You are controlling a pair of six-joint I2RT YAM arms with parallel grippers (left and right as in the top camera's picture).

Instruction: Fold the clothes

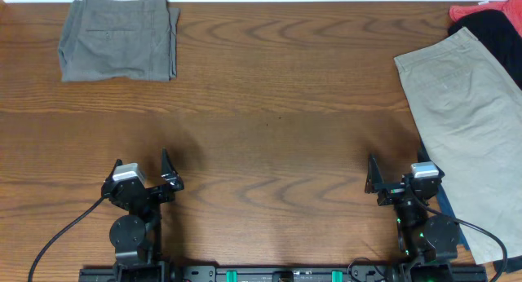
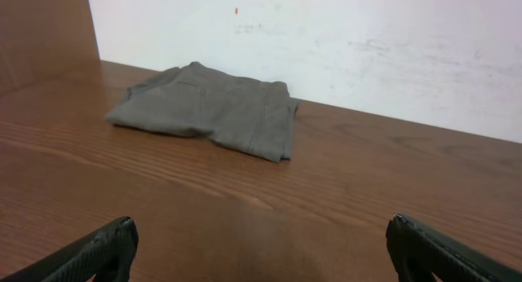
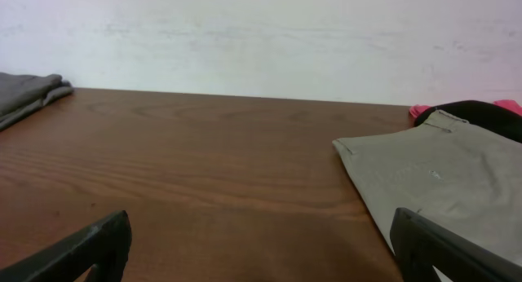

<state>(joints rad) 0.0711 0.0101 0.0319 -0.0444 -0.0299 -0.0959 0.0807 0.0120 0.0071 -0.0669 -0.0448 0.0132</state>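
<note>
Pale khaki shorts (image 1: pixel 469 127) lie spread flat at the table's right side, also in the right wrist view (image 3: pixel 440 180). A black garment (image 1: pixel 497 33) and a red garment (image 1: pixel 477 9) lie behind them at the far right corner. A folded grey-olive garment (image 1: pixel 118 37) sits at the far left, also in the left wrist view (image 2: pixel 208 109). My left gripper (image 1: pixel 145 172) is open and empty near the front left (image 2: pixel 261 249). My right gripper (image 1: pixel 395 180) is open and empty near the front right, just left of the khaki shorts (image 3: pixel 261 249).
The wooden table (image 1: pixel 269 111) runs between the two arms. A white wall (image 2: pixel 326 37) stands behind its far edge. A bit of blue cloth (image 1: pixel 444 204) shows under the khaki shorts by the right arm.
</note>
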